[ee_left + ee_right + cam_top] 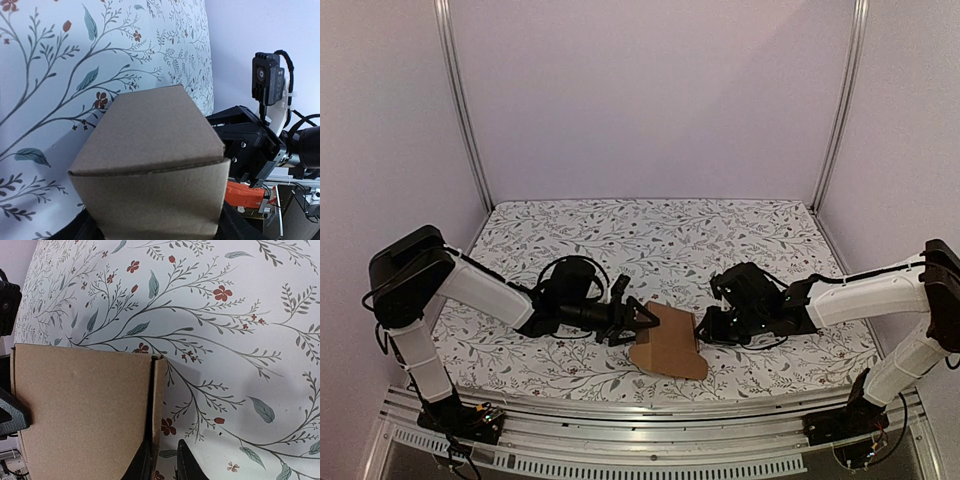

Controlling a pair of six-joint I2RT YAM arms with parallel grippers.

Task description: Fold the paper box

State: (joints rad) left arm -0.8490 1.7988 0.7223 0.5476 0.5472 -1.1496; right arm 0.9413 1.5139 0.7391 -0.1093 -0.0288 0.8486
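The paper box (pixel 672 342) is a plain brown carton, partly folded, lying on the flowered cloth near the table's front edge between both arms. My left gripper (pixel 638 322) reaches in from the left, its jaws on either side of the box's left end. In the left wrist view the box (pixel 150 150) fills the space between the dark fingers (pixel 75 232), touching both. My right gripper (pixel 703 325) is at the box's right side. In the right wrist view its fingertips (pixel 142 465) stand apart on either side of a thin upright side wall (pixel 160 405) of the box (pixel 80 410).
The flowered tablecloth (pixel 660 240) covers the table. Lilac walls and two aluminium posts (pixel 465 110) close the back and sides. A metal rail (pixel 650 405) runs along the near edge. The right arm's black body (pixel 250 135) sits close to the right of the box.
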